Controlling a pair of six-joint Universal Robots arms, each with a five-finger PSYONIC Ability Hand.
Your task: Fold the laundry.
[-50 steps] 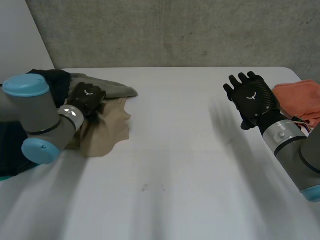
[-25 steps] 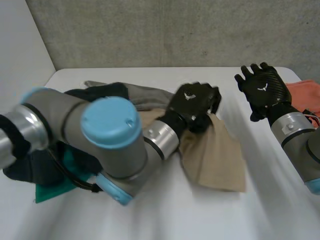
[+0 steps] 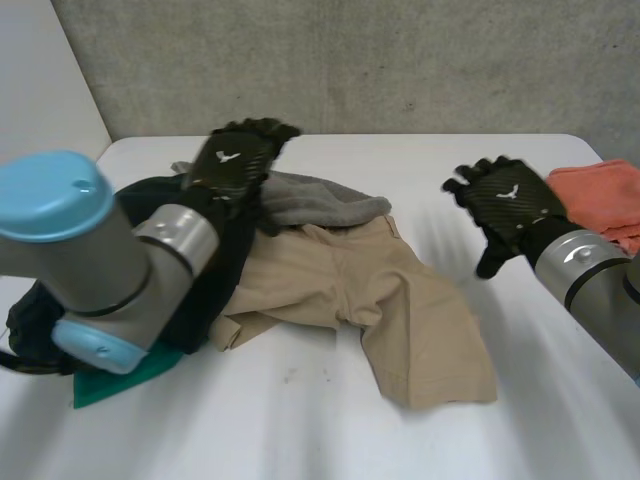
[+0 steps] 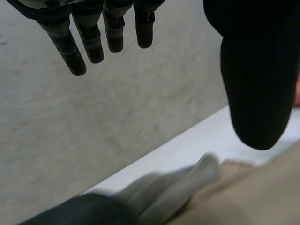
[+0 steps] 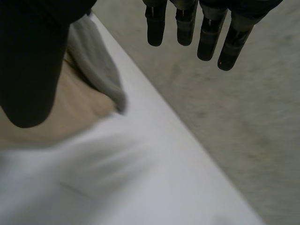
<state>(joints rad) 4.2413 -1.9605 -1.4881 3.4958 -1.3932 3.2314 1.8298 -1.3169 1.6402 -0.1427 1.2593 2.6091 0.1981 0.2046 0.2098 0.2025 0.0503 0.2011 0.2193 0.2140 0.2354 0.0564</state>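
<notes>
Head view first: the tan shorts (image 3: pixel 420 320) are spread out mid-tabletop (image 3: pixel 330 430), a bit rumpled, waist end tucked up against the pile and one leg reaching toward the near right. Just behind them is a grey garment (image 3: pixel 320 198), bunched up and touching the shorts' top edge. A dark garment (image 3: pixel 230 262) sits heaped to the left under the left arm, with a teal cloth (image 3: pixel 130 375) peeking out below it. Over at the far right edge there's an orange cloth (image 3: pixel 600 190), well apart from the pile. The left hand (image 3: pixel 232 160) hovers over the pile with fingers straight, gripping nothing. The right hand (image 3: pixel 505 200) is up over bare tabletop between the shorts and the orange cloth, fingers spread, also empty. Left wrist view: the left hand (image 4: pixel 89 37) is relaxed and open, and beyond the fingertips you get the grey garment (image 4: pixel 164 197), the shorts (image 4: pixel 253 201), a bit of dark garment (image 4: pixel 89 211) and the wall (image 4: pixel 117 108). Right wrist view: the right hand (image 5: pixel 187 23) is open too, with the grey garment (image 5: pixel 98 70) and shorts (image 5: pixel 82 105) beside its thumb.
</notes>
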